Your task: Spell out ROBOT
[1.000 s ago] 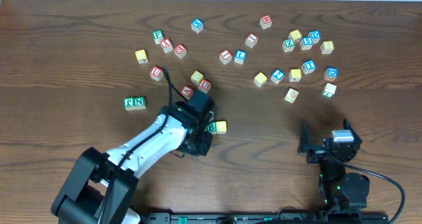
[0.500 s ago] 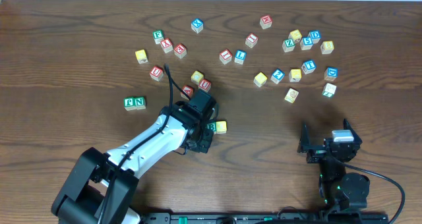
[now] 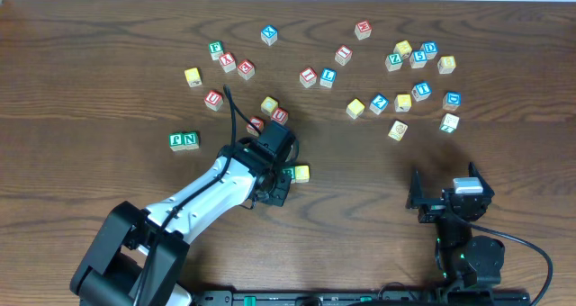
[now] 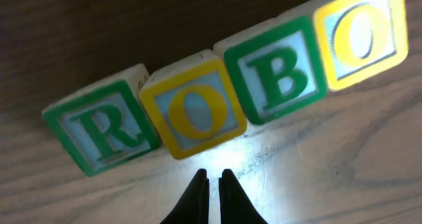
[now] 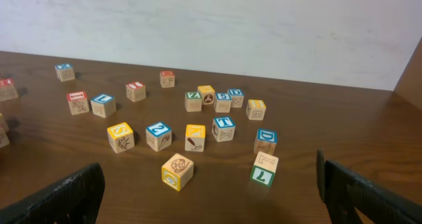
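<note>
On the table [image 3: 90, 72], the left arm [image 3: 211, 191] hangs over a touching row: R cube [image 4: 105, 135], O cube [image 4: 193, 112], B cube [image 4: 283, 69], second O cube [image 4: 361, 36]. The left jaws are clenched, empty, just beside it. The right arm [image 3: 463, 243] waits near right, the right jaws released. The T cube [image 5: 224, 129], seemingly blue, stands far right.

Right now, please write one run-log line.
ROBO row: done | T cube: not placed | left gripper: shut, empty | right gripper: open, empty
</note>
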